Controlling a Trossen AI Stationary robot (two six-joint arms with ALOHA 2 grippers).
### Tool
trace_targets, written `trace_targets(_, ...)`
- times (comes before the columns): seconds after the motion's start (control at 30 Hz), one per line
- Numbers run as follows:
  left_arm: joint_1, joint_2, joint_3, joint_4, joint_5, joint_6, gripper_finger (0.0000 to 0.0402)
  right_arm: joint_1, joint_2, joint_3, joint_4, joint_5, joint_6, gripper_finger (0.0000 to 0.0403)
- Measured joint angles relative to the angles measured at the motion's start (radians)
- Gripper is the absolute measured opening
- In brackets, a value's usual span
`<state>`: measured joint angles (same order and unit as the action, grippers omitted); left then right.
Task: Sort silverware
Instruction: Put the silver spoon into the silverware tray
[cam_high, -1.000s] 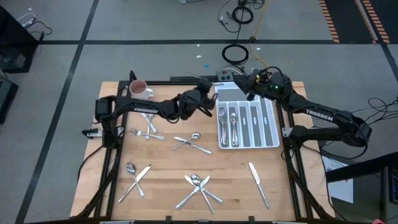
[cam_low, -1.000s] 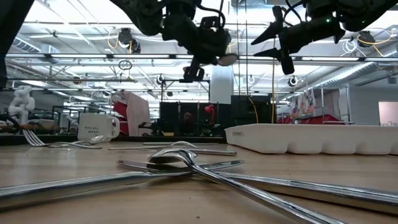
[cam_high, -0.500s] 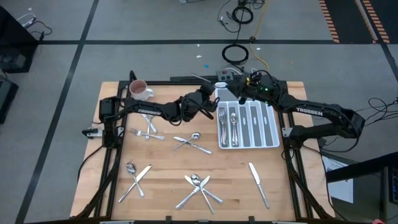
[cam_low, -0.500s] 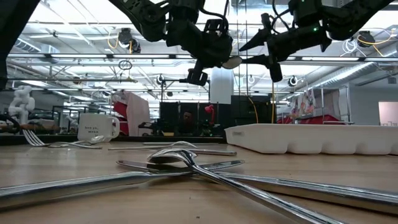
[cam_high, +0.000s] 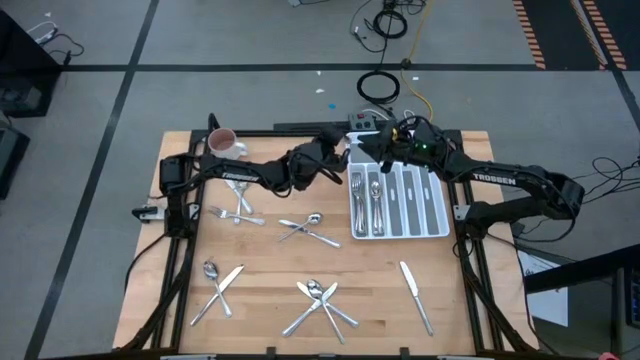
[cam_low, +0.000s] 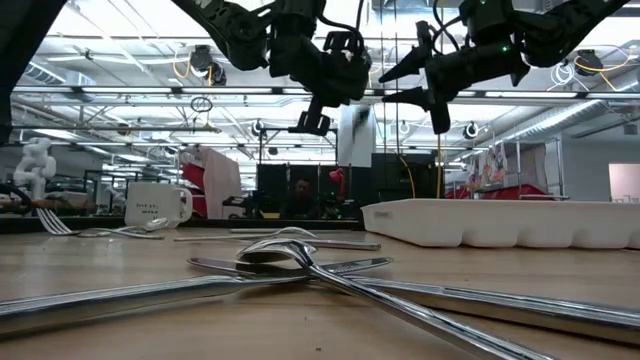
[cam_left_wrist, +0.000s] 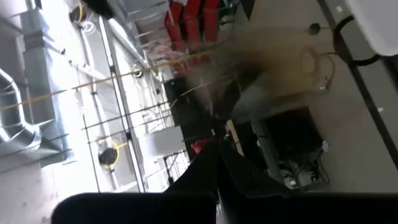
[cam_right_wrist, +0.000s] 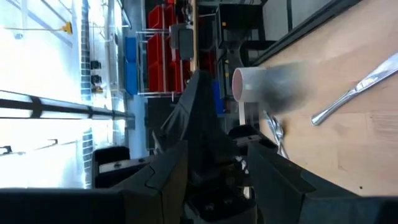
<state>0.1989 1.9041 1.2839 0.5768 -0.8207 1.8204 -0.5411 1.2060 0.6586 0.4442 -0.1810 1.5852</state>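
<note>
My left gripper (cam_high: 338, 158) hangs high over the far left corner of the white tray (cam_high: 440, 215), shut on a slim piece of silverware (cam_low: 352, 116) that shows only as a pale blur. My right gripper (cam_high: 383, 152) faces it from the right at the same height, open (cam_low: 402, 82), with a small gap between the two. In the right wrist view its fingers (cam_right_wrist: 166, 177) frame the left gripper (cam_right_wrist: 199, 112). More silverware lies flat on the table in crossed groups (cam_high: 308, 228) (cam_high: 322, 300) (cam_high: 218, 285). My left gripper pinches the piece of silverware between its two shut fingers (cam_left_wrist: 219, 155), which point about level toward the table's right. The piece sticks out past the fingertips (cam_left_wrist: 242, 99) and is clear of the table and the tray. Blur hides which part is gripped.
The tray holds forks and spoons (cam_high: 372, 200) in its left compartments. A white mug (cam_high: 222, 143) stands at the far left. A fork pair (cam_high: 238, 210) lies at the left and a lone knife (cam_high: 415, 295) at the near right. The table's middle has bare wood.
My right gripper has moved toward the table's left and slightly down, closing in on my left gripper, with its fingers still apart. My left gripper has stayed in place, still shut on the silverware.
</note>
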Motion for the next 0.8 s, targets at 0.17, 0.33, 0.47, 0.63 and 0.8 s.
trace_targets(0.17,-0.003,0.0,0.0,0.001,0.002,-0.005,0.0,0.0,0.0,0.0,-0.003,-0.005,-0.031,0.016)
trace_targets(0.33,-0.003,0.0,0.0,-0.001,-0.042,-0.068,0.0,0.0,-0.001,0.0,-0.009,-0.046,-0.141,0.016)
trace_targets(0.47,-0.007,-0.02,0.0,-0.049,-0.072,-0.277,0.0,0.005,-0.002,0.0,-0.078,-0.111,-0.405,0.016)
trace_targets(0.63,-0.025,-0.115,0.0,-0.285,-0.073,-0.732,0.0,0.053,-0.001,0.0,-0.271,-0.108,-0.798,0.016)
trace_targets(0.8,-0.031,-0.269,0.0,-0.569,-0.053,-1.136,0.0,0.107,0.017,0.008,-0.37,-0.084,-1.04,0.016)
